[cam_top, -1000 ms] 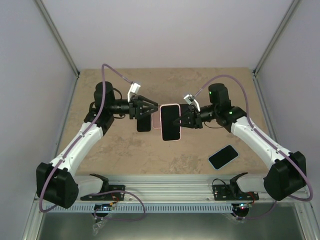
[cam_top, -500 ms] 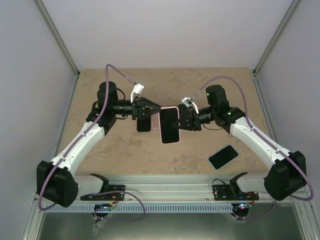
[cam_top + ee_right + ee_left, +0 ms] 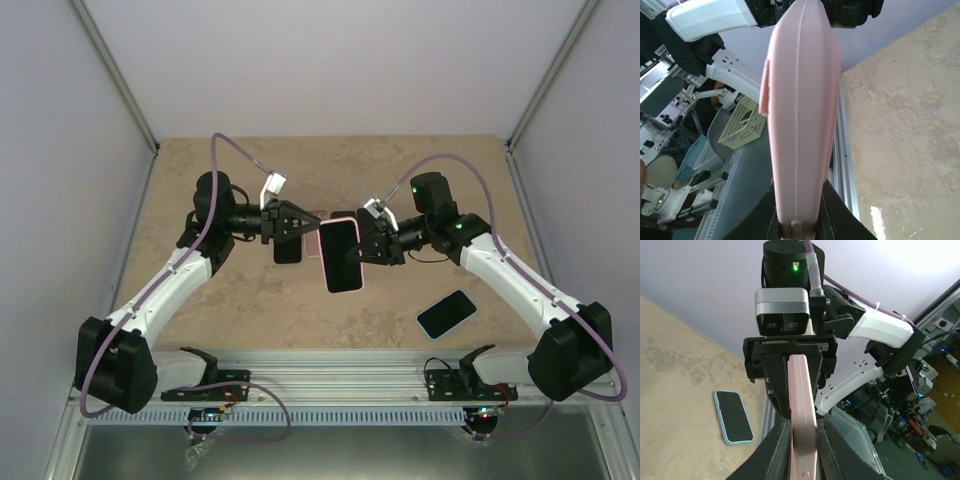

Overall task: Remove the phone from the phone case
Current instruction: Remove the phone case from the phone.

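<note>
1. Beige, stone-patterned tabletop (image 3: 240, 300) sits inside a booth of plain pale walls. Both arms reach in from their bases at 6 o'clock and meet above the middle of it.
2. The pink phone case (image 3: 800, 110) is held there, off the surface. The phone (image 3: 341, 258) sits inside it with its dark screen toward the overhead camera, and a pink rim shows along its top and left edges.
3. From 9 o'clock, the left gripper (image 3: 803, 422) has its two fingers on either side of the case's edge, not yet pinching it.
4. From 3 o'clock, the right gripper (image 3: 799, 200) clamps the opposite edge of the case, with its fingers tight on both faces.
5. At 4 o'clock from the held case, and well apart from it, a second phone (image 3: 446, 313) lies flat on the table, screen up, inside a blue case (image 3: 739, 442).
6. Just at 9 o'clock of the held case, below the left gripper, is a dark flat rectangle (image 3: 287, 250). I cannot tell whether it is an object or a shadow.
7. Beyond the table's near edge, the right wrist view shows a pale lattice basket (image 3: 742, 125). Its contents cannot be made out.
</note>
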Controlling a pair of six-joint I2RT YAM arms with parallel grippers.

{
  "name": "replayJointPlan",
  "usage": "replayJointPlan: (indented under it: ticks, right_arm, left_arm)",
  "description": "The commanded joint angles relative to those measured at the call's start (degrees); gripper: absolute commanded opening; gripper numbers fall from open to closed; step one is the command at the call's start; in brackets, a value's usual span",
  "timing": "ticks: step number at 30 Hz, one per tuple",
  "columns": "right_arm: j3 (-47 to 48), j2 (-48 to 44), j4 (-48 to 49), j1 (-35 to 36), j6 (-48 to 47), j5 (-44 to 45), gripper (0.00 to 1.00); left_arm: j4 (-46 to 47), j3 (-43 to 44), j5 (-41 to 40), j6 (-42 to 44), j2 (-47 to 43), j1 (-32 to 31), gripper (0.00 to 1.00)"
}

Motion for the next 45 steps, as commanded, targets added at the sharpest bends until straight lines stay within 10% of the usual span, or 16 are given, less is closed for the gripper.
replayJointPlan:
  ticks: [1, 28, 33, 45]
  right_arm:
    - [4.24, -2.49, 0.18, 1.20, -5.61, -12.19, 0.01]
    - [8.28, -3.35, -11.60, 3.54, -16.33, -16.42, 0.01]
    - [7.07, -3.39, -6.93, 2.93, -11.06, -12.75, 0.01]
    - [3.02, -2.27, 2.27, 1.22, -0.95, -4.60, 0.01]
  left_arm:
    - [7.34, -2.99, -1.54, -5.44, 2.36, 2.25, 0.15]
    - [14.94, -6.14, -1.89, -10.00, 5.00, 4.08, 0.07]
    - [18.29, -6.35, -0.56, -10.63, 1.50, 4.07, 0.45]
    - [-42.23, 11.05, -2.11, 38.34, -2.67, -1.39, 0.60]
